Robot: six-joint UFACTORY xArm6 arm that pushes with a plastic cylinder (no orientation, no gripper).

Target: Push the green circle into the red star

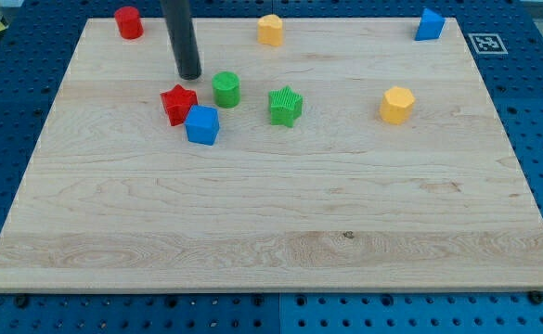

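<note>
The green circle point(226, 89) stands on the wooden board in the upper left part of the view. The red star point(178, 103) lies a short way to its left and slightly lower, with a small gap between them. My tip point(189, 75) rests on the board just above the red star and to the upper left of the green circle, touching neither. A blue cube point(202, 124) touches the red star's lower right side.
A green star point(286, 106) lies right of the green circle. A yellow hexagon point(396, 105) is further right. A red cylinder point(128, 22), a yellow block point(270, 30) and a blue block point(429, 24) stand along the board's top edge point(345, 18).
</note>
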